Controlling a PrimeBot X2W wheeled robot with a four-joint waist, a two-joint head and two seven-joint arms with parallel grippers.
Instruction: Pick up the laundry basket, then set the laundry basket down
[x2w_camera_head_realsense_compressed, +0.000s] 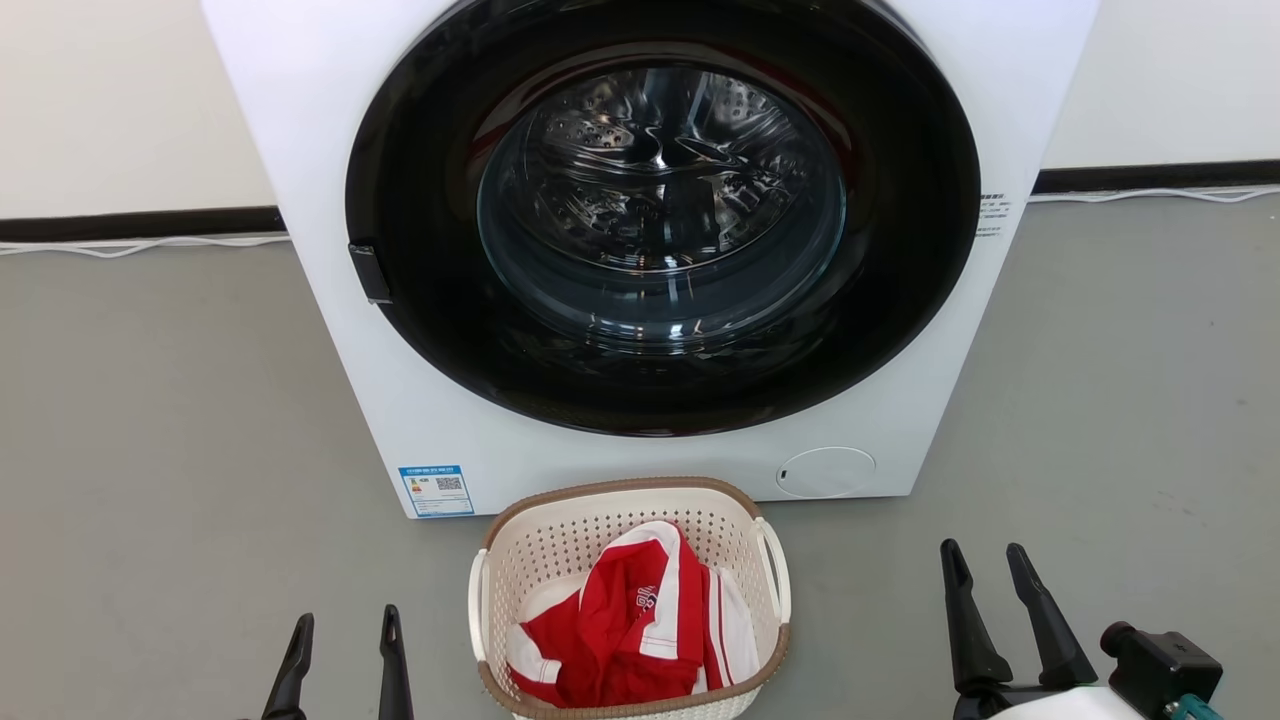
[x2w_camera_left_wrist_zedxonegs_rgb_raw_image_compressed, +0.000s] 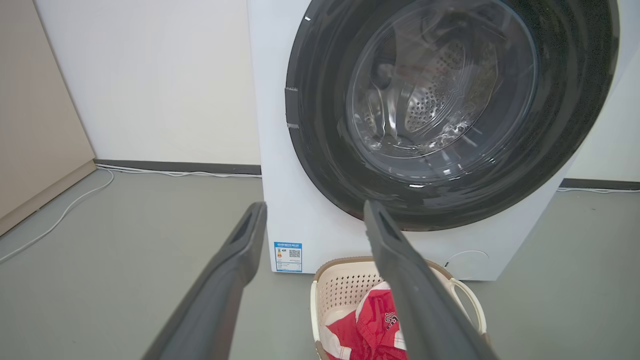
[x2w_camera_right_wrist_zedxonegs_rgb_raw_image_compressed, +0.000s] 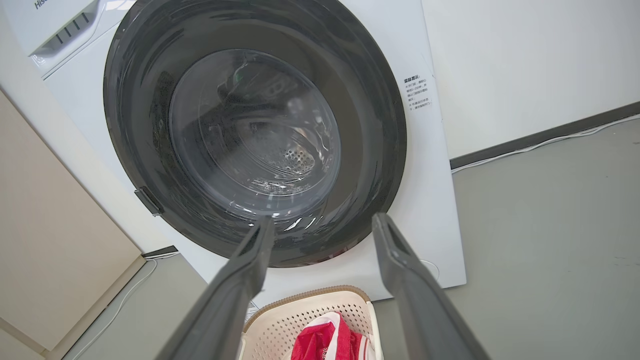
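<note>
The laundry basket (x2w_camera_head_realsense_compressed: 560, 545) is a small cream basket with perforated walls, a brown woven-look rim and white side handles. It stands on the grey floor just in front of the washing machine and holds a red and white garment (x2w_camera_head_realsense_compressed: 630, 625). My left gripper (x2w_camera_head_realsense_compressed: 342, 625) hangs open at the lower left, a short way left of the basket. On the other side my right gripper (x2w_camera_head_realsense_compressed: 988, 560) is open too, clear of the right handle. Both wrist views look past open fingers at the basket (x2w_camera_left_wrist_zedxonegs_rgb_raw_image_compressed: 345, 287) (x2w_camera_right_wrist_zedxonegs_rgb_raw_image_compressed: 300, 315) below.
A white front-loading washing machine (x2w_camera_head_realsense_compressed: 330, 150) with a shut dark round door (x2w_camera_head_realsense_compressed: 420, 330) rises right behind the basket. White cables (x2w_camera_head_realsense_compressed: 130, 245) run along the dark skirting at the wall. A beige panel (x2w_camera_left_wrist_zedxonegs_rgb_raw_image_compressed: 35, 115) stands at the far left.
</note>
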